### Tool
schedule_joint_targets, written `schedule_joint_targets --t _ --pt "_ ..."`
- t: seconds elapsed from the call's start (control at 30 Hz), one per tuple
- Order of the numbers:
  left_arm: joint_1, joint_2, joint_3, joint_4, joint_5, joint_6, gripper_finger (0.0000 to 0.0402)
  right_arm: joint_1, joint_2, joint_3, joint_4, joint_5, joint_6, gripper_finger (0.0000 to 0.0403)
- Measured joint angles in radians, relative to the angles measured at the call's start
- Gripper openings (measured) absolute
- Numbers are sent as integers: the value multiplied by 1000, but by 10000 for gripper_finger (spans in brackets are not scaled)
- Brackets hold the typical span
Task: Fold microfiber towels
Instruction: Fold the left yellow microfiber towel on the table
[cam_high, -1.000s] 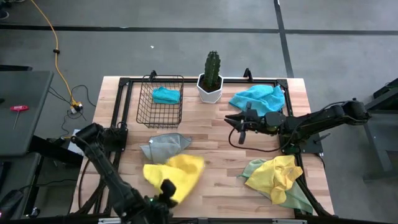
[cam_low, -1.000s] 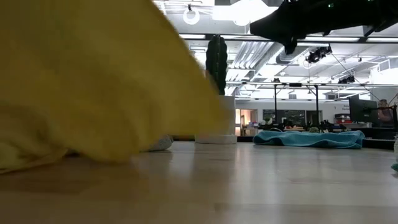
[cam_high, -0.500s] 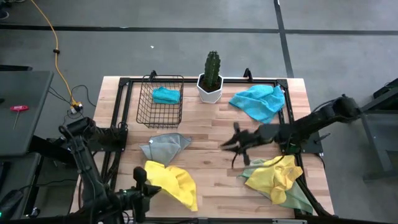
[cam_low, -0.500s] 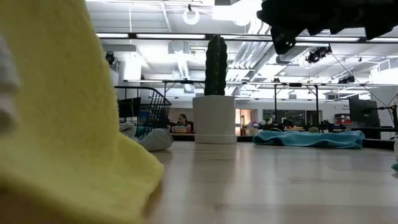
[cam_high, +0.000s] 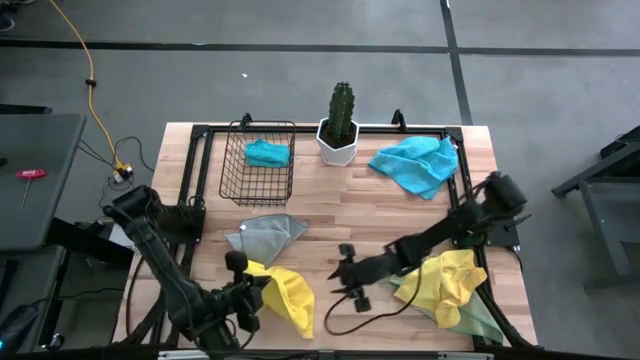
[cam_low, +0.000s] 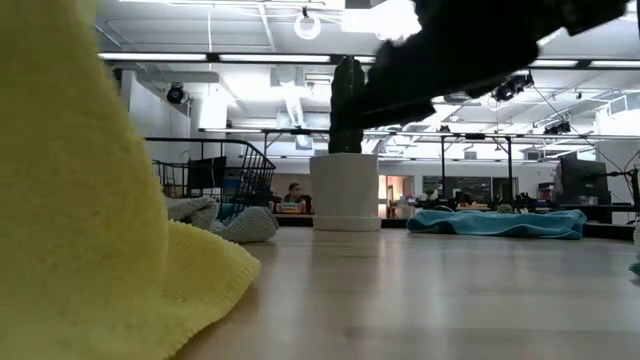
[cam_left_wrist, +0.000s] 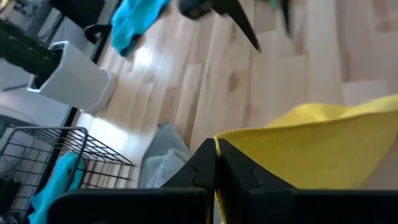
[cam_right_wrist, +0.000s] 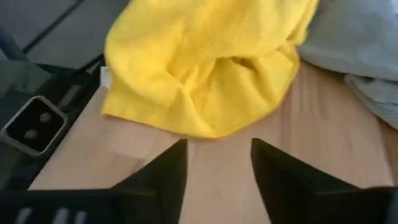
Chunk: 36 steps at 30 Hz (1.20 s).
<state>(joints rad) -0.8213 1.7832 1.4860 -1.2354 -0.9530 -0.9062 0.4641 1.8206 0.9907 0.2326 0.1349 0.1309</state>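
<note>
Near the worktop's front edge, your left fingers (cam_high: 252, 290) stay pinched on the yellow towel (cam_high: 285, 300); your right fingers (cam_high: 345, 285), now spread and empty, have swung over to help fold.

Bright, even overhead light fills my workspace; the pale wooden table (cam_high: 330, 215) shows only faint shadows. From table height, white ceiling lamps (cam_low: 395, 17) glare, my right arm (cam_low: 470, 50) smears into a dark blur, and the near bright yellow microfiber towel (cam_low: 90, 240) sits unfocused.

yellow towel (cam_low: 90, 220) cut off at low view's edge, right arm (cam_low: 480, 45) blurred overhead
</note>
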Motion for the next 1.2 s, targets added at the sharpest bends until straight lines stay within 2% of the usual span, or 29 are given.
schedule_joint_targets --t 0.2,0.4,0.67,0.93,1.1,1.2 --pt "12 0 0 1 -21 -12 0 -1 117 207 -172 3 -27 218" --pt "9 0 0 -1 -56 -51 0 12 130 315 -307 43 -5 222" --pt "7 0 0 -2 -92 -65 0 59 130 306 -321 49 79 220" --pt "43 1 0 -2 -217 -103 0 76 131 289 -271 49 131 220" --pt "86 1 0 -3 -214 -102 0 75 131 289 -289 48 150 220" --pt "99 1 0 -3 -213 -89 0 76 131 289 -364 49 179 220"
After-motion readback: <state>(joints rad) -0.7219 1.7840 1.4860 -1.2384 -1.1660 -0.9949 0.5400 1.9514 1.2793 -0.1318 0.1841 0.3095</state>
